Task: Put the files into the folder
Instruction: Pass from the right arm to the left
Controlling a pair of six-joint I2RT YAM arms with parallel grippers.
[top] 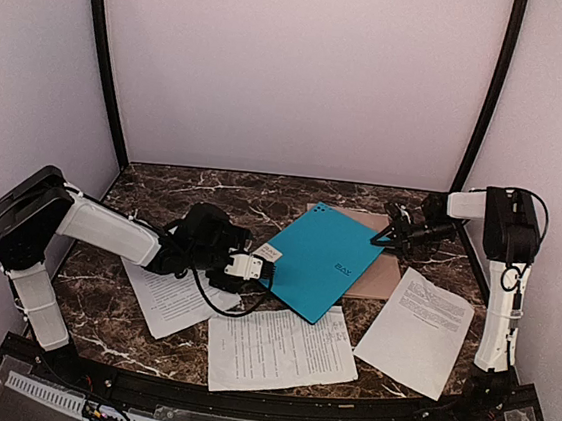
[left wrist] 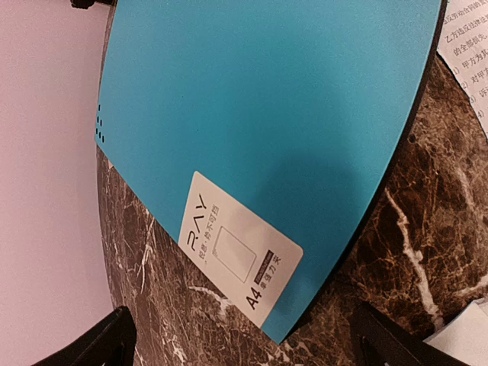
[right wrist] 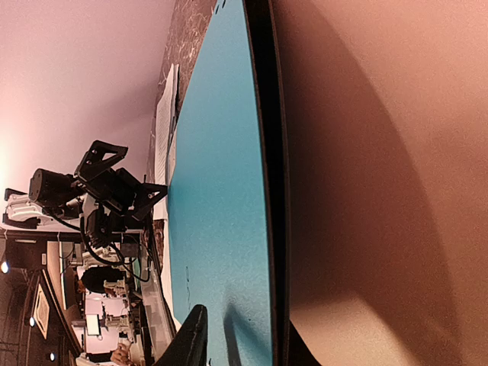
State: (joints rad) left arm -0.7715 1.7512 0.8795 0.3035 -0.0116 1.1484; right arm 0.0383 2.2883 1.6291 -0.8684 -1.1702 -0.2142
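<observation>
Top external: tan folder [top: 388, 274] lies under teal folder [top: 321, 260]; right claw [top: 391, 234] opens at the teal edge, left claw [top: 267, 257] spread wide.

We see the left sheet [top: 163, 304], the middle sheet [top: 281, 349] and the right sheet [top: 417, 330], all white with dense black print, lying flat in a row along the near edge. The tan folder [top: 387, 274] lies toward the far right corner, mostly covered by a blue folder [top: 321, 260].

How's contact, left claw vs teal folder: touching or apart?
Apart. Left wrist view: the labelled corner of the teal folder lies between the fingers of the open left claw, with marble table showing on both sides.
</observation>
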